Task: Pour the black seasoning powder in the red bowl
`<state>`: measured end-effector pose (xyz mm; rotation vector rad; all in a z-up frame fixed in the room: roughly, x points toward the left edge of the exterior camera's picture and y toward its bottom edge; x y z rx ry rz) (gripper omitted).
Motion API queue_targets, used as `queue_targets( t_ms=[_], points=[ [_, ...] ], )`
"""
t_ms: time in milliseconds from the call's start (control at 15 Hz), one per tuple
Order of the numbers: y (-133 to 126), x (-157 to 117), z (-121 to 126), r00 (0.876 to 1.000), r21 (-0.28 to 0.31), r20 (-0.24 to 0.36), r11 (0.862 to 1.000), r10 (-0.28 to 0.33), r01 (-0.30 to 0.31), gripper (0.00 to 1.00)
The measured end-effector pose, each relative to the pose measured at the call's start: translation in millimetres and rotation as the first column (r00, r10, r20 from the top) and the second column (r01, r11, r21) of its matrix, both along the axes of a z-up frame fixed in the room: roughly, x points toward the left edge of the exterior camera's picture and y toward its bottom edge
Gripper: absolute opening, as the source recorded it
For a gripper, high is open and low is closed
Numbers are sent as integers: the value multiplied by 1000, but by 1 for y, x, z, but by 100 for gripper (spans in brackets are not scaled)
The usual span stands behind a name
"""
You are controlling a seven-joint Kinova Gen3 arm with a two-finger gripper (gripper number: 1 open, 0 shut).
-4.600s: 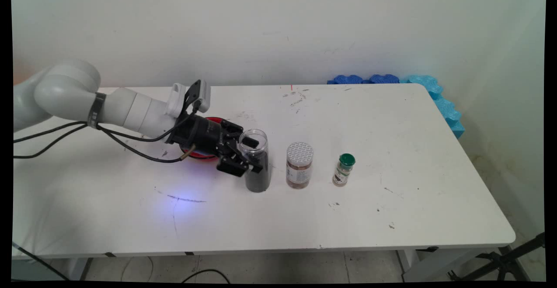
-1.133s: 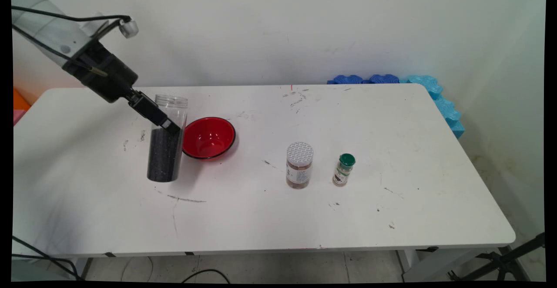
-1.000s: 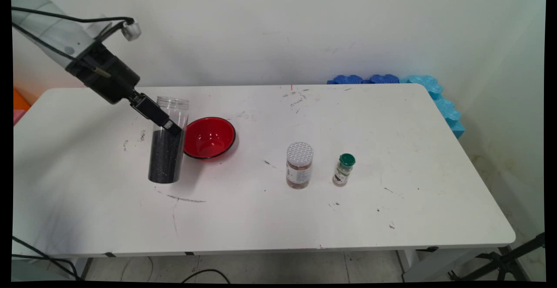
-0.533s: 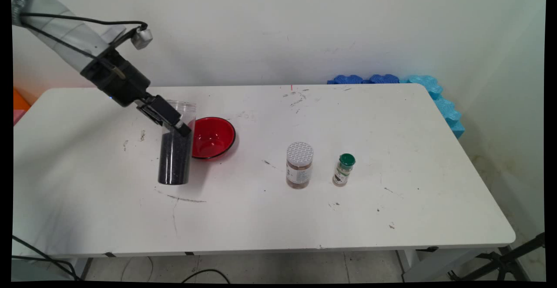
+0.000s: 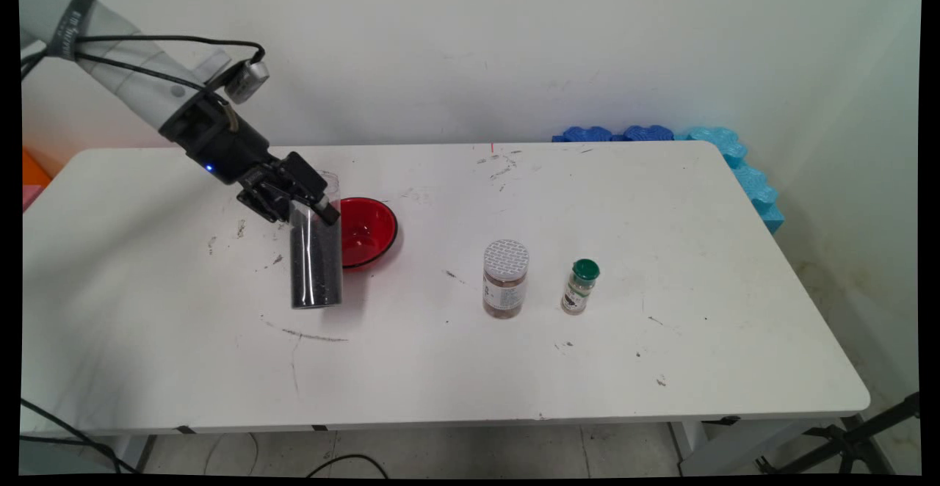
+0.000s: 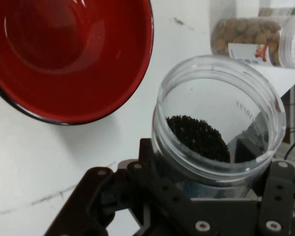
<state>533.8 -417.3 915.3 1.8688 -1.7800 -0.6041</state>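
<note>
The white tabletop (image 5: 661,266) is scuffed, with wide bare room toward its right and near edges. The glossy round red bowl (image 5: 369,230) serves as landmark. Just left of it, overlapping its rim in the main view, hangs a tall clear plastic jar (image 5: 316,255), lidless and filled with black grains, pinched near its mouth by the black hand (image 5: 297,196). Right of the bowl stand a foil-topped jar (image 5: 505,279), then a small green-capped bottle (image 5: 580,286).

Red bowl (image 5: 367,230), clear jar (image 5: 316,258) of seemingly black grains.
</note>
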Motion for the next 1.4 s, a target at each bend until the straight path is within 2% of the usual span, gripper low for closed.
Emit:
queue_targets(
  t_ms=[200, 533, 933, 1400],
  points=[
    [-1, -3, -4, 996, 78, -13, 993, 86, -84, 0],
    [0, -6, -6, 982, 193, -22, 964, 189, -181, 0],
    [-4, -8, -11, 953, 307, -25, 910, 301, -280, 0],
    [-13, -7, -24, 919, 404, -19, 844, 394, -354, 0]
  ],
)
